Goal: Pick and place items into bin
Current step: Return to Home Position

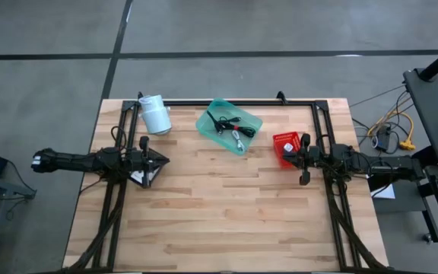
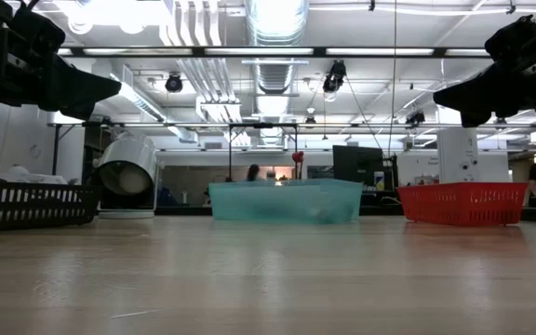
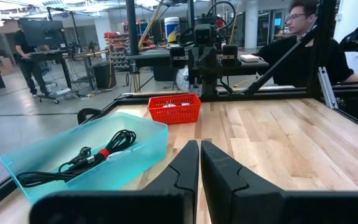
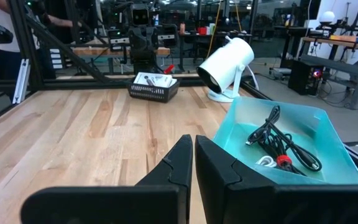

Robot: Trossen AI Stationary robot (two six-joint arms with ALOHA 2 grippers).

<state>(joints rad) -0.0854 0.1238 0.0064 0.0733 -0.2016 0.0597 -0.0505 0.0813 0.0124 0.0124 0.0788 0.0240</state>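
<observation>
The teal bin [image 1: 229, 125] stands near the table's far edge, between the two arms. In it lie black coiled cables with a red band [image 3: 98, 155] and a silvery plug [image 1: 236, 137]. It also shows as the bin [image 4: 284, 146] in the right wrist view and as the bin [image 2: 287, 200] in the low view. My left gripper [image 3: 199, 163] is shut and hovers left of the bin, above a black slotted basket [image 4: 154, 88] that holds white packets. My right gripper [image 4: 193, 158] is shut and hovers over the red basket [image 1: 286, 148].
A white cylinder on a stand [image 1: 156, 114] sits left of the bin near the far edge. The black frame rail [image 1: 226, 101] runs along the far side. Bare wood [image 1: 226, 213] fills the near half. A person [image 3: 303, 43] sits beyond the table's right side.
</observation>
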